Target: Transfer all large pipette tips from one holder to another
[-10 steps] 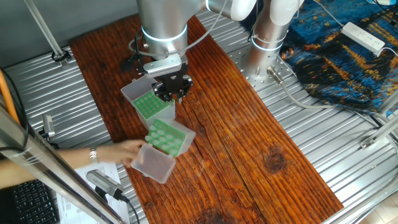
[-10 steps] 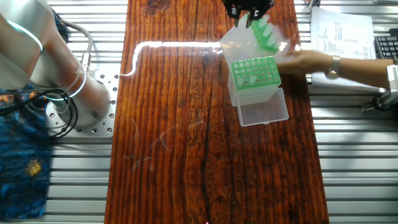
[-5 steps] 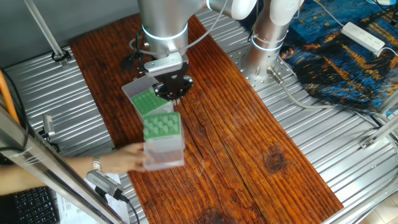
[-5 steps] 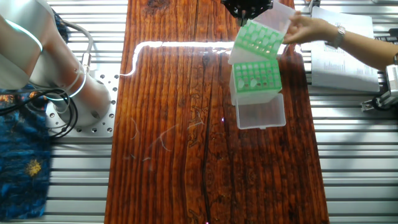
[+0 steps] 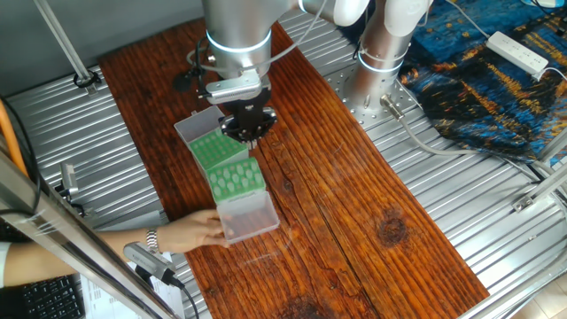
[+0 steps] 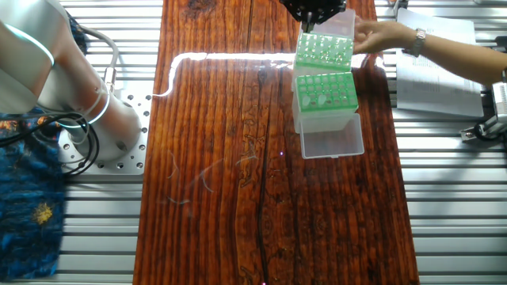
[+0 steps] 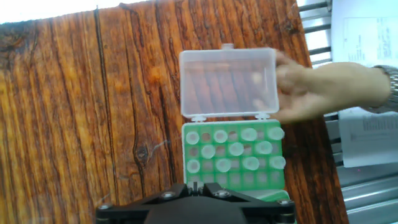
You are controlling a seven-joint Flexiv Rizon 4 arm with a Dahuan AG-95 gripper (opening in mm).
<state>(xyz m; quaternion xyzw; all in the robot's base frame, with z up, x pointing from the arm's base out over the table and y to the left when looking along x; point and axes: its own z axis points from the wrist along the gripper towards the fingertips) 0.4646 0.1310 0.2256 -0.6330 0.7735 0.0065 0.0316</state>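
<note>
Black two-finger gripper (image 5: 248, 133) above the green racks; closed.
Pale-green translucent pipette tips (image 7: 233, 149) sit in green rack (image 7: 205, 180) at gripper's 12 o'clock, hand view; person's hand (image 7: 311, 93) touches clear lid (image 7: 227, 81).

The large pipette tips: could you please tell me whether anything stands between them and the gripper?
Nothing visible does. The rack's clear lid is swung open away from the large pipette tips; a person's hand rests at that lid, not over the tips or under the gripper.

Silver cylindrical arm (image 5: 235, 31) with glowing ring, black cables, black fingers (image 5: 248, 122); person's wristwatch (image 6: 418, 36).
</note>
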